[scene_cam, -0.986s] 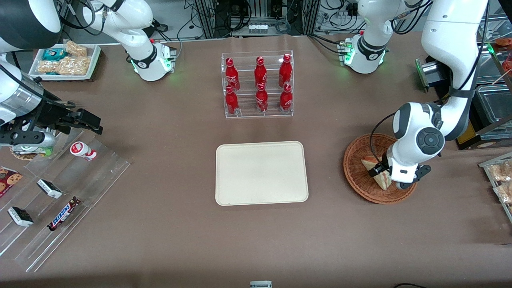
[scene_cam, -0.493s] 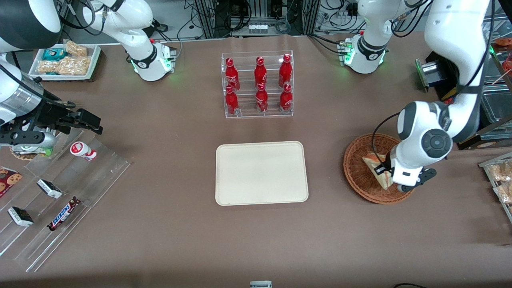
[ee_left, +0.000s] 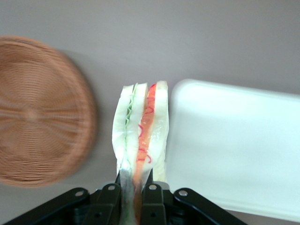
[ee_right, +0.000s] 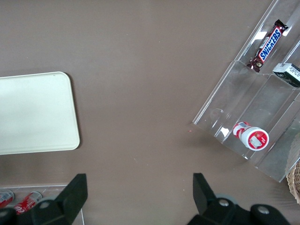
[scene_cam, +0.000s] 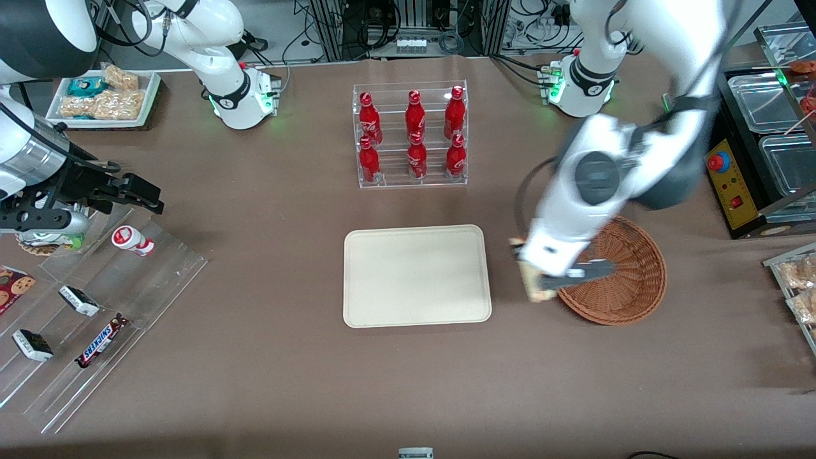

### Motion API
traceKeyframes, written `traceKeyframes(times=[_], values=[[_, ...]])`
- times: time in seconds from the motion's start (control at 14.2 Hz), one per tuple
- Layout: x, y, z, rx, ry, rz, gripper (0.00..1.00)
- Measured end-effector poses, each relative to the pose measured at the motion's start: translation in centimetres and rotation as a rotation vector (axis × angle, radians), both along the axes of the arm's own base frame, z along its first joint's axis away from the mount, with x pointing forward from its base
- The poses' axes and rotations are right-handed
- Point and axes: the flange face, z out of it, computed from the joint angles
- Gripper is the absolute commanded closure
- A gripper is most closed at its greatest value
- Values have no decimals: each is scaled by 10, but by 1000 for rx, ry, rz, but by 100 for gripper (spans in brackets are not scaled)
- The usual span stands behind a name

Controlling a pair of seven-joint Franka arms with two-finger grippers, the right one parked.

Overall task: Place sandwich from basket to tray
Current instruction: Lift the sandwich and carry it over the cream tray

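Note:
My left gripper (scene_cam: 534, 275) is shut on the sandwich (scene_cam: 534, 290) and holds it in the air over the bare table between the basket (scene_cam: 628, 280) and the tray (scene_cam: 417, 275). In the left wrist view the sandwich (ee_left: 140, 131) is a white wedge with green and red filling, pinched between my fingers (ee_left: 151, 197), with my gripper (ee_left: 134, 193) closed on its narrow end. The wicker basket (ee_left: 37, 131) shows empty there, and the cream tray (ee_left: 239, 145) lies beside the sandwich. The tray is bare.
A clear rack of red bottles (scene_cam: 411, 135) stands farther from the front camera than the tray. A clear stepped shelf with snack bars (scene_cam: 95, 319) lies toward the parked arm's end. Metal pans (scene_cam: 774, 140) and a control box (scene_cam: 727, 185) stand toward the working arm's end.
My left gripper has lifted the sandwich out of the basket and carried it toward the tray. The basket now shows empty.

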Motion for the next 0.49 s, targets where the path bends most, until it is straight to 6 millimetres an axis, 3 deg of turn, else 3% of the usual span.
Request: traceKeyframes(times=[0.21, 0.42, 0.49], values=[[-23, -85, -61, -38, -33, -129, 99], [-40, -129, -100, -29, -90, -222, 95], [-42, -136, -109, -32, -106, -238, 89]])
